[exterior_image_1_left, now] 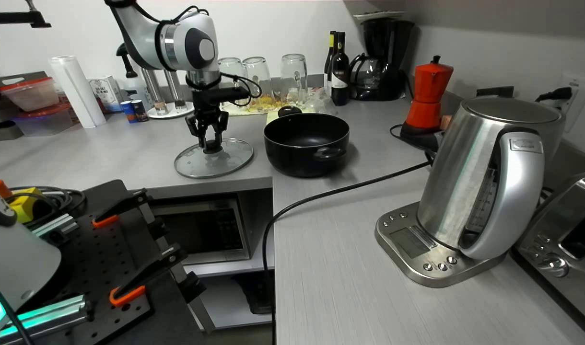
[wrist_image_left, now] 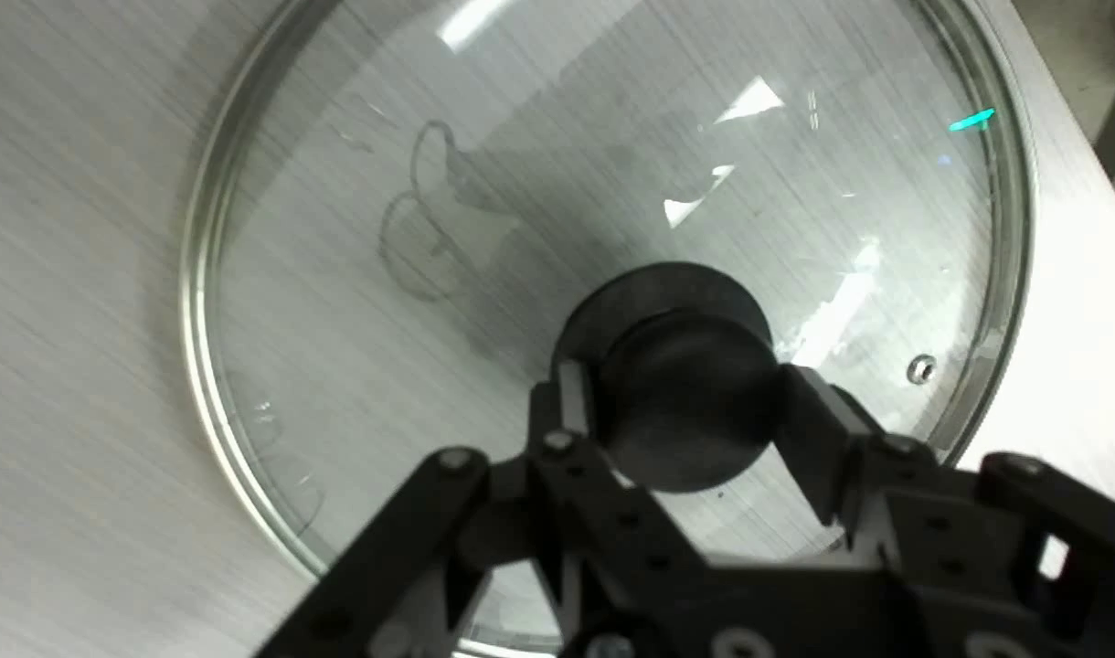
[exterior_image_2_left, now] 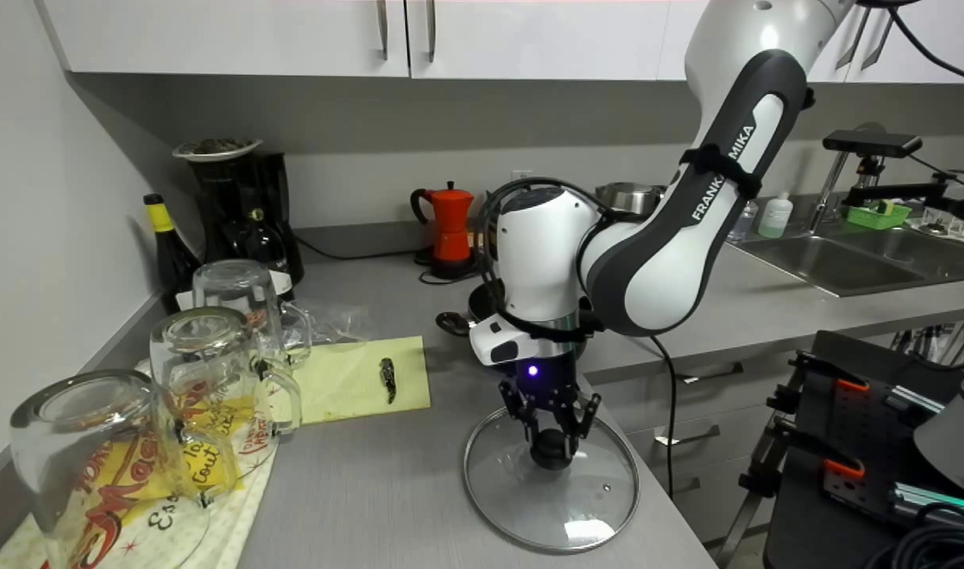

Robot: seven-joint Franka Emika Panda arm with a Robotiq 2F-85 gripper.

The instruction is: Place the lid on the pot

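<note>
Pinching, with both fingers [wrist_image_left: 818, 429], the dark knob [wrist_image_left: 690, 402] of the lid [exterior_image_2_left: 549, 494]. Holding it flat on or just above the counter [exterior_image_2_left: 371, 482], cannot tell which, near the uncovered pot [exterior_image_1_left: 302, 155]. Advisable: raise straight up, carry over level, centre, lower gently, release only once seated.

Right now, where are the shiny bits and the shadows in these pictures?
Wrist view: white glare and a blue-green streak on the lid, maybe reflected lights; its grey patch could be shadow or reflection, I can't tell. In an exterior view: a bright glare patch near the lid's rim. In an exterior view: a soft shadow on the counter beside the pot.
</note>
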